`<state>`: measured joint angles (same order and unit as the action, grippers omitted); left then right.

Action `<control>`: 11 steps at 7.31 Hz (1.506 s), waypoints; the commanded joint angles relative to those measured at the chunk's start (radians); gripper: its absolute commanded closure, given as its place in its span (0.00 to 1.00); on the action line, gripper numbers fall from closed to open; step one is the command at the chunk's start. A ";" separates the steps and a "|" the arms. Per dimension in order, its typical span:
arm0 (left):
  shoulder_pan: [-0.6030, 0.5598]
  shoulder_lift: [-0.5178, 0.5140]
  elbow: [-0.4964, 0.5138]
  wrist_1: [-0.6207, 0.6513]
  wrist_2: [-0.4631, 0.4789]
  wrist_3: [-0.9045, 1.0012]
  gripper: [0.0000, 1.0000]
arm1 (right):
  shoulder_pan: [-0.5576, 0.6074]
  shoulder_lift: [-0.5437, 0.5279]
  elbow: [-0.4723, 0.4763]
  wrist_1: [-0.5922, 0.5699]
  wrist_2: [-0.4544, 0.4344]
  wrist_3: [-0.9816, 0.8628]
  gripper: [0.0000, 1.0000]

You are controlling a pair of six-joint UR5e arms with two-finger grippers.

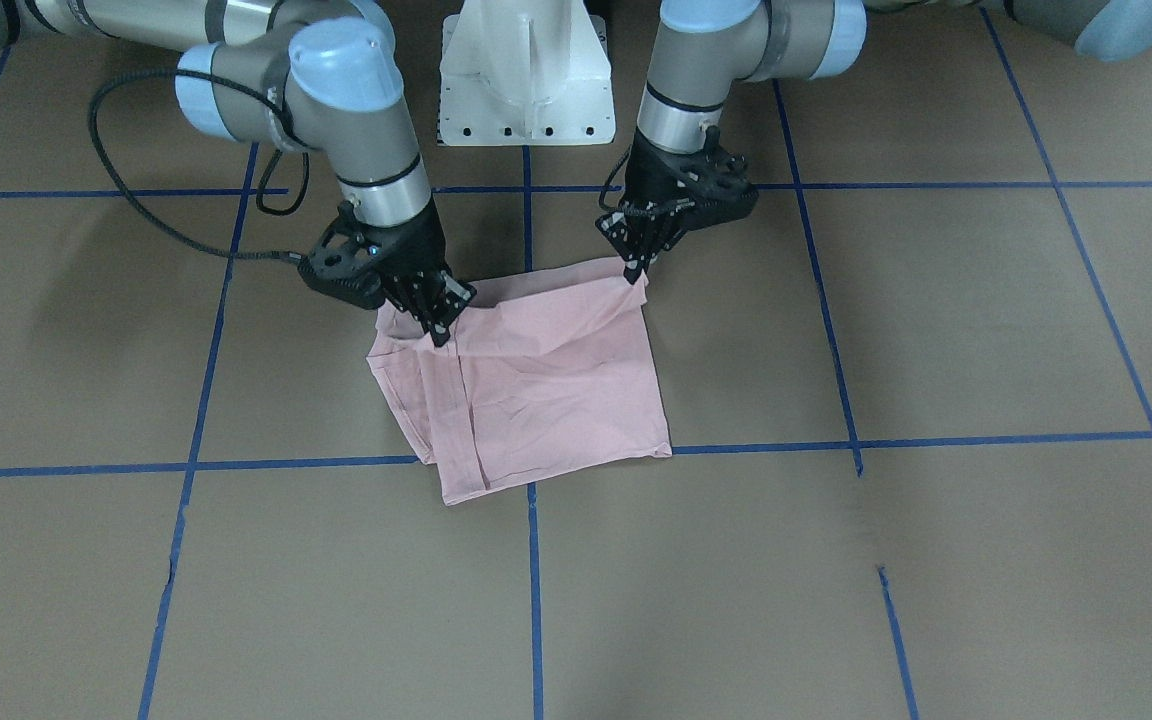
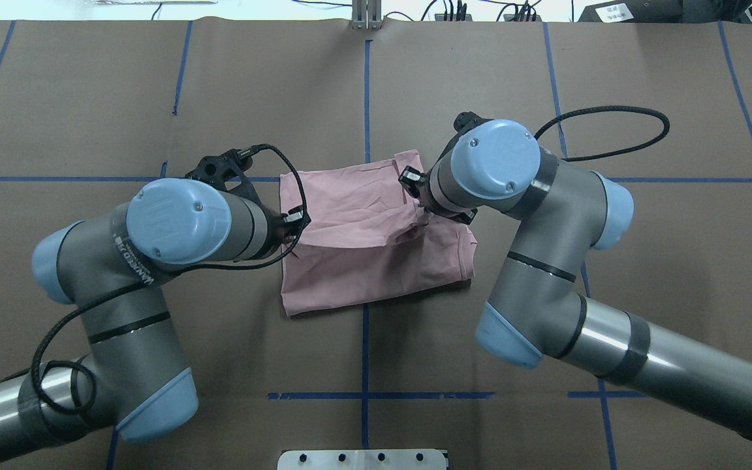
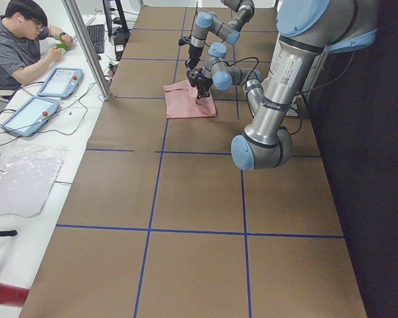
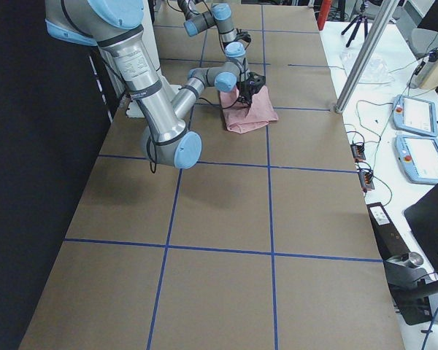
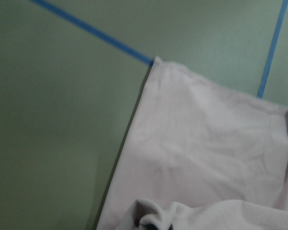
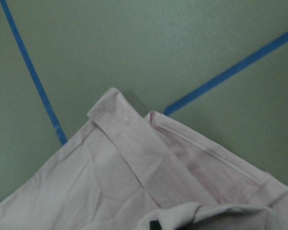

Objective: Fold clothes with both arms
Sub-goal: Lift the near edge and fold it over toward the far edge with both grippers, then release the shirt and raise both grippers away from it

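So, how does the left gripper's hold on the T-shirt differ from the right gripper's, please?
The left gripper pinches the T-shirt at its very edge; the right gripper pinches further in, cloth spreading past it. Fabric by the left gripper lies as one smooth panel; by the right gripper, overlapping hemmed layers show. Both are shut on the T-shirt, fingers pointing down.

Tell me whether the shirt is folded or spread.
Folded: the T-shirt lies as a compact layered rectangle with stacked edges; left gripper and right gripper pinch its robot-side corners.
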<state>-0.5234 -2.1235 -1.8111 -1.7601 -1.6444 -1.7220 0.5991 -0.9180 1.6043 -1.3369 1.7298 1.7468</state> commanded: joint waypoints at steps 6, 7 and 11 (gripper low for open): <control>-0.237 -0.105 0.366 -0.291 -0.008 0.194 0.00 | 0.212 0.229 -0.526 0.263 0.016 -0.170 0.00; -0.263 -0.104 0.366 -0.288 -0.055 0.206 0.00 | 0.258 0.217 -0.523 0.257 0.054 -0.278 0.00; -0.416 0.055 0.154 -0.198 -0.262 0.549 0.00 | 0.535 -0.069 -0.360 0.127 0.294 -0.996 0.00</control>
<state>-0.8900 -2.1358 -1.5663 -2.0090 -1.8701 -1.3178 1.0379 -0.8770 1.1615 -1.1332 1.9474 1.0075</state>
